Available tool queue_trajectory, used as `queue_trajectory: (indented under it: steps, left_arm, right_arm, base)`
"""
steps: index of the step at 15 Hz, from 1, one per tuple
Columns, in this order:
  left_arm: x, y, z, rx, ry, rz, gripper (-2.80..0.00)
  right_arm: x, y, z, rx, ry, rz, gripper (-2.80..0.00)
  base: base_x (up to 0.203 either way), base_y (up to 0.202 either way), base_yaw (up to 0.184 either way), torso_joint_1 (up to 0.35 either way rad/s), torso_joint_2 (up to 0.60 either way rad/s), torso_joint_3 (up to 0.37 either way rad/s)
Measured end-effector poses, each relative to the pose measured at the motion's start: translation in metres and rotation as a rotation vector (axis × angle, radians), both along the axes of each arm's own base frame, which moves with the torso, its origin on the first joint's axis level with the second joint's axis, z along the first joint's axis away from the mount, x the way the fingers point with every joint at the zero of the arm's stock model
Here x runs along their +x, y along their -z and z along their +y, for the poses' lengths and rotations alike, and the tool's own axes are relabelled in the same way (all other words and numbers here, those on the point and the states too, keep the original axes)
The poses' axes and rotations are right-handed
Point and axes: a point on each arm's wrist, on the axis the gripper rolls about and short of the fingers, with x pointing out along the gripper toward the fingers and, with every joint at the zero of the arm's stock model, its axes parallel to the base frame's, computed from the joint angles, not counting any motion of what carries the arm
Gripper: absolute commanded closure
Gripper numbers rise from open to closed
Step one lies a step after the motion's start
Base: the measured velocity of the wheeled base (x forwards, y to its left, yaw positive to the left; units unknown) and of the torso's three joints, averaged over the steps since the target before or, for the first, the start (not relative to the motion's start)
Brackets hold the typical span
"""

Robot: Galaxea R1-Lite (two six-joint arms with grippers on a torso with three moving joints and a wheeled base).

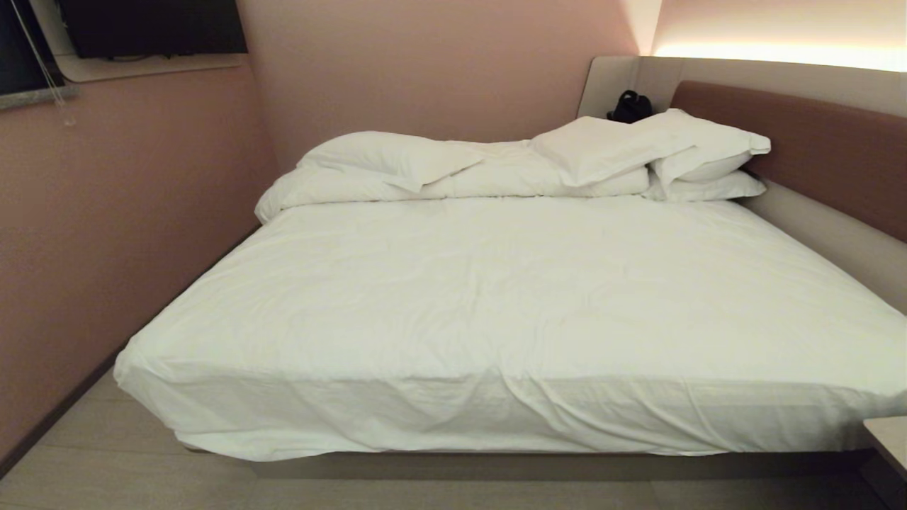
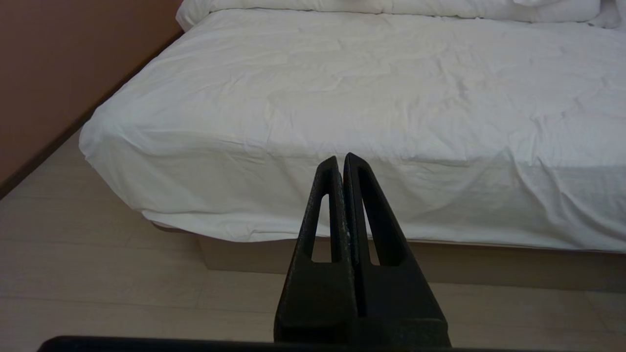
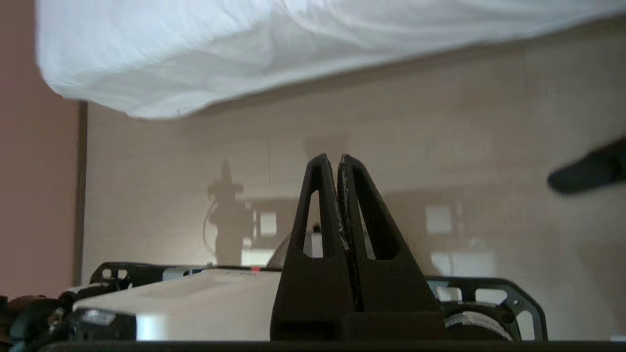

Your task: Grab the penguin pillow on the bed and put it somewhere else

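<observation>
Nearest the head camera lies the pale wood-plank floor (image 1: 127, 467), and just beyond it the foot of the large bed (image 1: 496, 297), its wrinkled white sheet draping over the low beige padded frame. Neither arm shows in the head view. Across the far end of the mattress a rolled white duvet (image 1: 453, 177) is bunched up, with plain white pillows (image 1: 680, 152) stacked toward the brown upholstered headboard (image 1: 815, 149) on the right. A small black object (image 1: 631, 106) sits on the ledge behind those pillows; what it is cannot be told. A pink wall (image 1: 106, 234) runs along the left side of the bed, and a dark screen (image 1: 152, 28) hangs high on it. No penguin pillow can be seen in any view, on the bed or elsewhere, so its place cannot be told. In the left wrist view the black left gripper (image 2: 341, 157) points at the front edge of the bed above the floor, its two fingers pressed together with nothing between them. In the right wrist view the black right gripper (image 3: 331, 157) hangs low over the floor and the robot's own white base (image 3: 195, 303), below the overhanging sheet, its fingers likewise together and empty.
</observation>
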Motion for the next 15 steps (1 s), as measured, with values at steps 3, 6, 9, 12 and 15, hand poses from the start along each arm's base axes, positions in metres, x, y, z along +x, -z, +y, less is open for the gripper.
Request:
queue_trajectory:
  steps: [3,6,9,12,15]
  left_arm:
    - [0.000,0.000,0.000,0.000,0.000,0.000,0.00]
    - [0.000,0.000,0.000,0.000,0.000,0.000,0.00]
    - [0.000,0.000,0.000,0.000,0.000,0.000,0.00]
    - [0.000,0.000,0.000,0.000,0.000,0.000,0.00]
    - [0.000,0.000,0.000,0.000,0.000,0.000,0.00]
  right_arm:
    - [-0.047,0.007,-0.002,-0.025,0.031,-0.143,0.00]
    - [-0.079,0.016,-0.003,-0.049,0.082,-0.269,0.00]
    - [-0.107,0.022,-0.004,-0.052,0.103,-0.373,0.00]
    - [-0.131,0.028,-0.005,-0.046,0.104,-0.460,0.00]
    - [-0.150,0.039,-0.006,-0.044,0.114,-0.521,0.00]
  base:
    - [0.000,0.000,0.000,0.000,0.00,0.000]
    - [0.000,0.000,0.000,0.000,0.00,0.000]
    - [0.000,0.000,0.000,0.000,0.00,0.000]
    - [0.000,0.000,0.000,0.000,0.00,0.000]
    - [0.000,0.000,0.000,0.000,0.00,0.000]
